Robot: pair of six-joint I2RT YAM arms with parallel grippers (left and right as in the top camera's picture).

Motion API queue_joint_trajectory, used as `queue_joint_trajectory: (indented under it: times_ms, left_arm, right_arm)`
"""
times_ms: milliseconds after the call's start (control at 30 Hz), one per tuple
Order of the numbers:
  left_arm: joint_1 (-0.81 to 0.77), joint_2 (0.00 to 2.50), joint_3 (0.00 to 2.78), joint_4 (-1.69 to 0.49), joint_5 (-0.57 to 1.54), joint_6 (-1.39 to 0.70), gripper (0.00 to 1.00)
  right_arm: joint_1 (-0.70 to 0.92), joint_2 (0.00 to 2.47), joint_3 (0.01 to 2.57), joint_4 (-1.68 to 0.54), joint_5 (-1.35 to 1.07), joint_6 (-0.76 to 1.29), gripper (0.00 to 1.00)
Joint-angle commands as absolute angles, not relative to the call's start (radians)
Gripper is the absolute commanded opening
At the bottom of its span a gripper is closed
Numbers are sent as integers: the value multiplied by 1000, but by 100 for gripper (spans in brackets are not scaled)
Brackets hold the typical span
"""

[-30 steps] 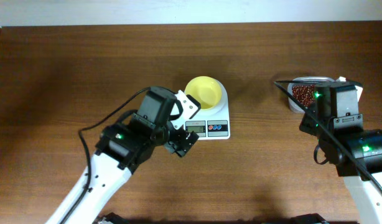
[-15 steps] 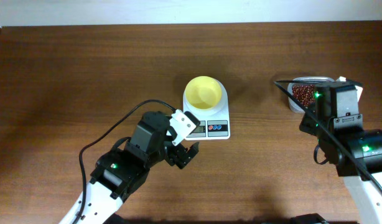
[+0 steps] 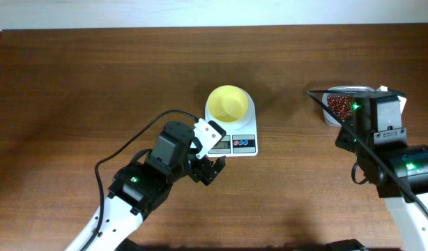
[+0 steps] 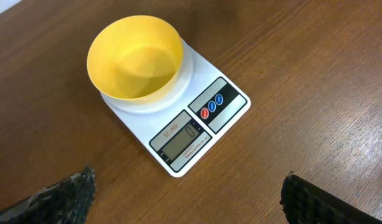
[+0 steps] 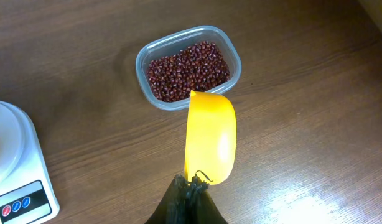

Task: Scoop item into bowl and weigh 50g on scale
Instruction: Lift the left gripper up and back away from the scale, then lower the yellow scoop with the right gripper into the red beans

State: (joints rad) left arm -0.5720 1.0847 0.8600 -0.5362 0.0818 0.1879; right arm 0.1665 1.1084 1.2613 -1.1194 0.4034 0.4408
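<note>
Item 1. Table: dark brown wood grain, carrying all that follows

Item 2. Scale: small, white, stood near the middle of the table. Its grey display and its round buttons, red and blue, lay on the front edge, which faced the left arm. The digits were too small to read.

Item 3. Bowl: round, pale yellow, upright on the scale's platform and about as wide as it. Its inside showed only bare yellow.

Item 4. Beans: small dark red-brown grains, a loose heap lying in the tub, well apart from the scale, off to the right.

Item 5. Tub: clear plastic, rounded-rectangular, open-topped, stood at the right side of the table.

Item 6. Scoop: yellow, held above the table with its front edge over the tub's near rim in the wrist view. Whether it touched the beans could not be told.

Item 7. Left gripper: jaws spread wide and holding nothing, poised just in front of the scale. Its dark fingers framed the scale's front corner in the wrist view, clear of it on both sides.

Item 8. Right gripper: jaws clamped tight on the scoop's rear end, near the tub
</note>
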Motion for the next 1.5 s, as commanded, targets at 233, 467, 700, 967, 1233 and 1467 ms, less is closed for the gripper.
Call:
queue_joint_trajectory:
  times_ms: [233, 467, 700, 967, 1233, 1467]
  left_arm:
    - [-574, 1088, 851, -521, 83, 142, 99]
    - [-574, 1088, 851, -494, 83, 94, 99]
    - [-574, 1088, 851, -494, 83, 94, 99]
    - [-574, 1088, 851, -494, 83, 94, 99]
    - [-574, 1088, 851, -495, 83, 94, 99]
    - [-574, 1088, 851, -494, 83, 94, 99]
  right_arm:
    - [169, 1108, 1279, -1119, 419, 442, 4]
    - [169, 1108, 1279, -1119, 419, 442, 4]
    - [169, 1108, 1279, -1106, 420, 427, 4]
    - [-67, 1188, 1280, -934, 258, 121, 4]
    - [-238, 1397, 1279, -755, 23, -76, 4]
    - [-238, 1525, 1279, -701, 22, -202, 4]
